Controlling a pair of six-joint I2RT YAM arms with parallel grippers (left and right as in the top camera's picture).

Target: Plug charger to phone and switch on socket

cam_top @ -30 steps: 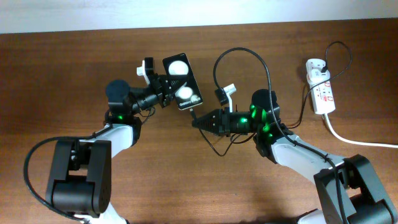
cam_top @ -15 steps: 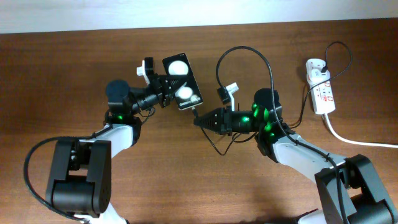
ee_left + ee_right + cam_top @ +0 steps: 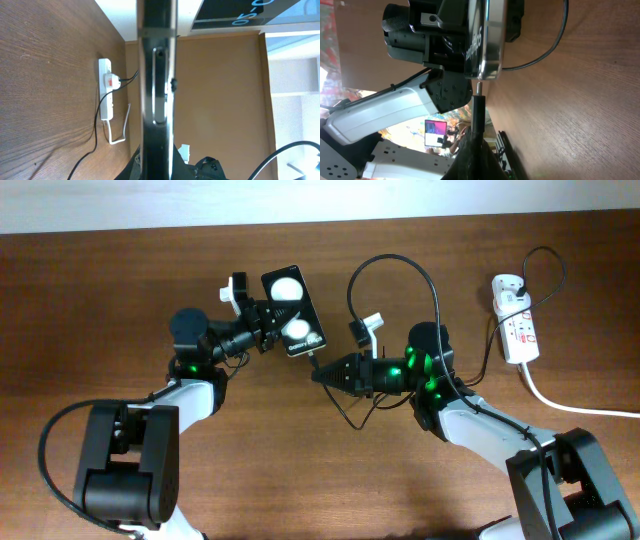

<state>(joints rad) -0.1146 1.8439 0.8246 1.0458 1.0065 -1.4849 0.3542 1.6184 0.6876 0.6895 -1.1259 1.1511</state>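
The black phone [image 3: 294, 314] is held tilted above the table in my left gripper [image 3: 266, 325], which is shut on its edge; in the left wrist view the phone shows edge-on [image 3: 156, 85]. My right gripper [image 3: 330, 374] is shut on the charger plug [image 3: 477, 107]. The plug's tip touches the phone's bottom end [image 3: 483, 40] at the port. The thin black charger cable [image 3: 400, 265] loops back over the table to the white socket strip [image 3: 514, 328] at the far right. The socket also shows in the left wrist view [image 3: 105, 89] with a red switch mark.
A thick white cord [image 3: 575, 406] runs from the socket off the right edge. A small white clip [image 3: 366, 327] sits on my right arm near the cable loop. The wood table [image 3: 300, 460] extends toward the front.
My right gripper has moved slightly right with the plug from one second ago, then held still. The phone and left gripper have not moved.
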